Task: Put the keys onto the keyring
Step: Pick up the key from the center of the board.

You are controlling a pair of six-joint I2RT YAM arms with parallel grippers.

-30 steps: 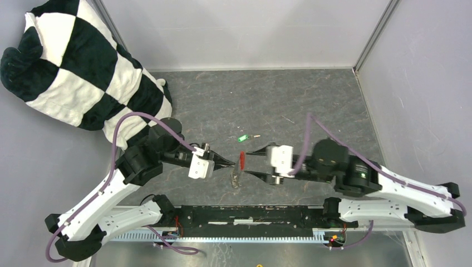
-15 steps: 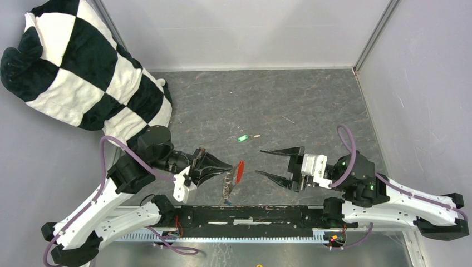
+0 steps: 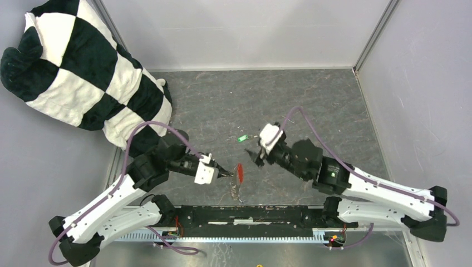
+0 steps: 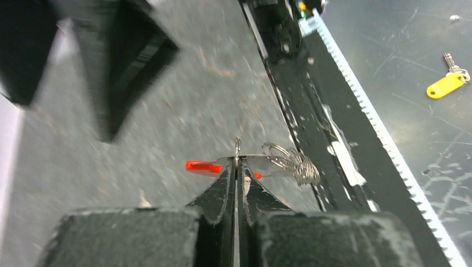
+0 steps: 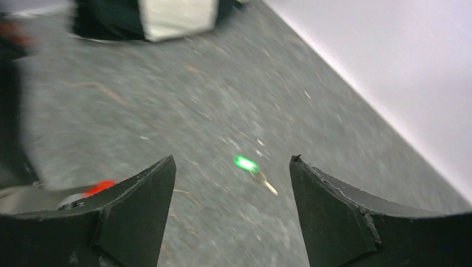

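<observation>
My left gripper [image 3: 226, 174] is shut on the keyring's thin ring [image 4: 237, 148]. The red tag [image 3: 240, 173] sticks out past the fingertips and the grey chain clump [image 3: 235, 192] hangs below it. In the left wrist view the tag [image 4: 202, 166] is left of the fingertips [image 4: 236, 167] and the clump [image 4: 293, 164] is right of them. The green key [image 3: 241, 138] lies on the grey table. My right gripper [image 3: 255, 148] is open and empty, just right of it. In the right wrist view the key [image 5: 245, 163] lies ahead between the fingers. The blue key is not in view.
A black-and-white checked cushion [image 3: 83, 67] fills the back left corner. Walls close the back and right sides. A black rail [image 3: 245, 214] runs along the near edge. A yellow-tagged key [image 4: 445, 85] lies on the dark surface beyond the rail.
My right arm has moved lower and farther out over the table, and its open gripper now stands by the green key. My left gripper, still holding the keyring, moved lower over about the same spot.
</observation>
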